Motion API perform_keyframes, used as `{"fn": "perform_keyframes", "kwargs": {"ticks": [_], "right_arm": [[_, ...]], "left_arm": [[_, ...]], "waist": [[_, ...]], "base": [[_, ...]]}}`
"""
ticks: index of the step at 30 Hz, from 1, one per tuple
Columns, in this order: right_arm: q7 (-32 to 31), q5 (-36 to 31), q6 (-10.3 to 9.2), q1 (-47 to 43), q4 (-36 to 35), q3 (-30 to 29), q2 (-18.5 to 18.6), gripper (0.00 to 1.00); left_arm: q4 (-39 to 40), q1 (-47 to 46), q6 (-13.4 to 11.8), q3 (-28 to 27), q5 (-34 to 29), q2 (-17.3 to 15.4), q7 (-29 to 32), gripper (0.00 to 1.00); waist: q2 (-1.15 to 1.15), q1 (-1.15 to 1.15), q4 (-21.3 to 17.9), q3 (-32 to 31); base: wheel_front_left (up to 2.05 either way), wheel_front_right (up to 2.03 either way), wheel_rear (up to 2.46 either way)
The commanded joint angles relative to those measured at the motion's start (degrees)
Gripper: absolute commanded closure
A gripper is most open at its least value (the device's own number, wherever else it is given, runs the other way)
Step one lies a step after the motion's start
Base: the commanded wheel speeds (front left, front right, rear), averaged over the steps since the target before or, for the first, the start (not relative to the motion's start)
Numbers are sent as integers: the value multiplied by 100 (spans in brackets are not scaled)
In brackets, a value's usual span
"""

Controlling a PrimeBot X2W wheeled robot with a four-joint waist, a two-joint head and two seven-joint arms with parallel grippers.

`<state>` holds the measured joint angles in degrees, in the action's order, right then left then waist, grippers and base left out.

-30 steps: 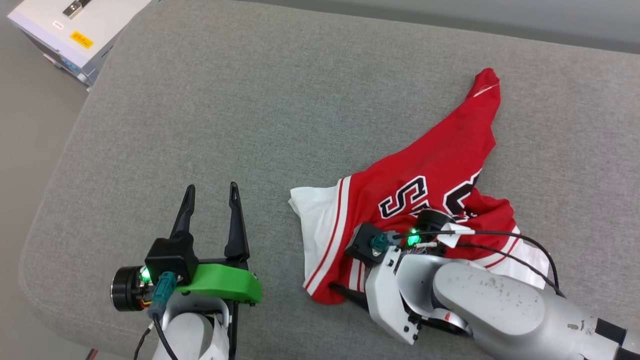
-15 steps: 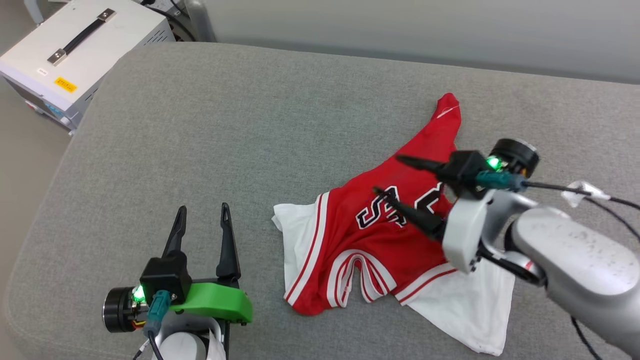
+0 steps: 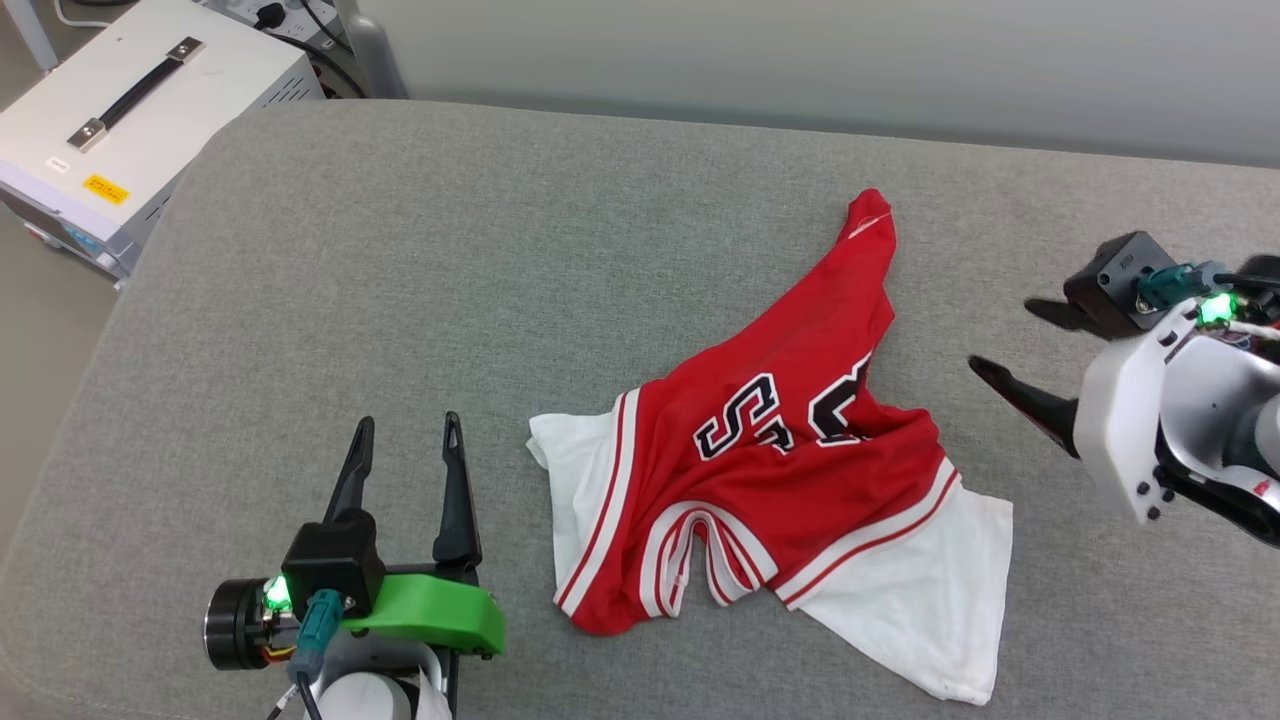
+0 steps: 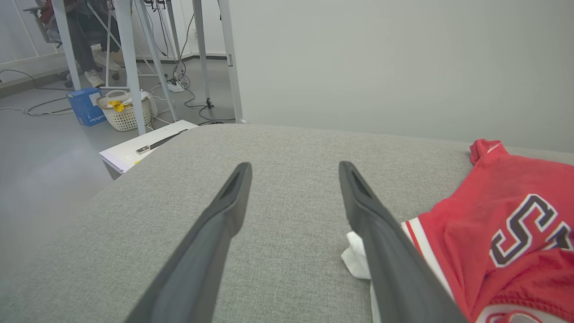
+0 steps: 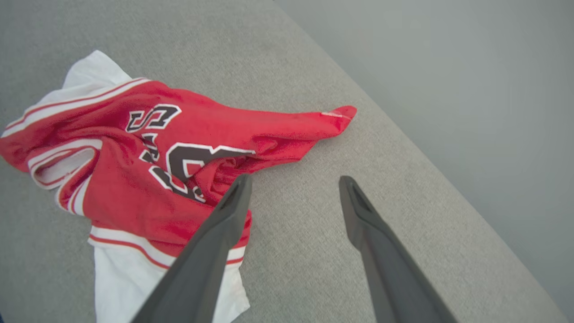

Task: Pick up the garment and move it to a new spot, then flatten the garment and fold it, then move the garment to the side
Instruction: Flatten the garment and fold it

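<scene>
Left tool (image 3: 408, 420) — fingers spread, empty, over the grey cushion (image 3: 450, 250), just beside one white sleeve (image 3: 560, 470) of the garment (image 3: 790, 480).
Right tool (image 3: 1002, 335) — fingers spread, empty, off to the garment's right, clear of the cloth.
Garment: red jersey, lying rumpled on the cushion between the two tools. Lettering creased, one red end twisted to a point toward the wall, striped neck opening toward the robot.
Step judged: flattening. Recommended: each tool pinches a single layer at an opposite edge, not a bunched fold. Draw apart evenly, lay down lettering-up, smooth the twisted end last.
Count: tools, two; garment, one; white sleeves, two; white case with handle (image 3: 130, 120), one.
</scene>
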<state>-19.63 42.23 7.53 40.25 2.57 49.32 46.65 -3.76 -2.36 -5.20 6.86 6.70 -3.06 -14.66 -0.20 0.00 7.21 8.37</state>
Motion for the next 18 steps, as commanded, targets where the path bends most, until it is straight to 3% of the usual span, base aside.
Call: {"fn": "perform_keyframes", "kwargs": {"ticks": [1,4,8,18], "right_arm": [[-372,234,-4,-144,-32,76,127,0],[-1214,768,-4,-247,-103,186,325,0],[-1826,1031,-4,-299,-74,346,422,0],[-1760,1096,-4,-582,1110,697,-286,0]], "left_arm": [[13,18,20,-5,3,18,-34,0],[16,-27,7,25,26,18,-34,0],[19,-119,-14,72,71,18,-34,0],[28,-331,-82,176,146,18,-34,0]], "waist": [[20,0,4,41],[20,0,29,121],[20,0,86,260],[20,0,266,625]], "base": [[0,0,0],[0,0,0],[0,0,0],[0,0,0]]}}
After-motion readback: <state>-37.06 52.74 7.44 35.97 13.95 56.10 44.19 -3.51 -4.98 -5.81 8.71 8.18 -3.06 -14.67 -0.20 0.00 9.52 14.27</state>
